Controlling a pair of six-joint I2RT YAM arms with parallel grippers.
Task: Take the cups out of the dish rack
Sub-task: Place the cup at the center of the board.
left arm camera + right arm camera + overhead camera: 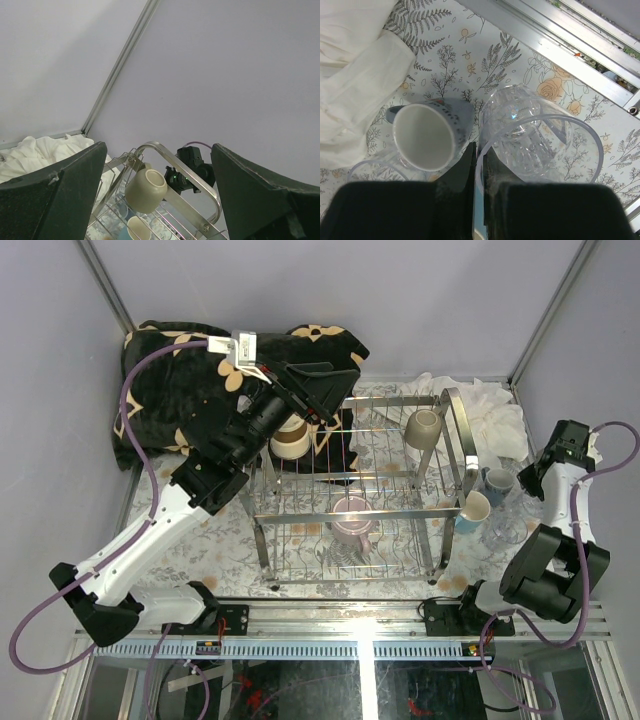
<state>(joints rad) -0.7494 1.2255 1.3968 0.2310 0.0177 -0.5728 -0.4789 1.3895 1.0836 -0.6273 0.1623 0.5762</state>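
The chrome dish rack (440,508) stands mid-table. On its upper tier a beige cup (423,427) (145,189) lies tipped beside the looped end handle (197,182). A pink-mauve mug (351,520) sits lower down and a cream cup (290,441) shows under my left arm. My left gripper (333,404) (159,148) hovers open over the rack's far left, nothing between its fingers. On the table to the right, my right gripper (517,490) (481,150) is shut on the rim of a clear ribbed glass (530,135), next to a grey-blue mug (422,135) and a light blue cup (472,510).
A black blanket (170,380) with beige flowers is heaped at the back left. White cloth (490,410) (355,75) lies bunched at the back right, close to the unloaded cups. A metal rail (360,620) (560,55) runs along the near edge. Grey walls close in on three sides.
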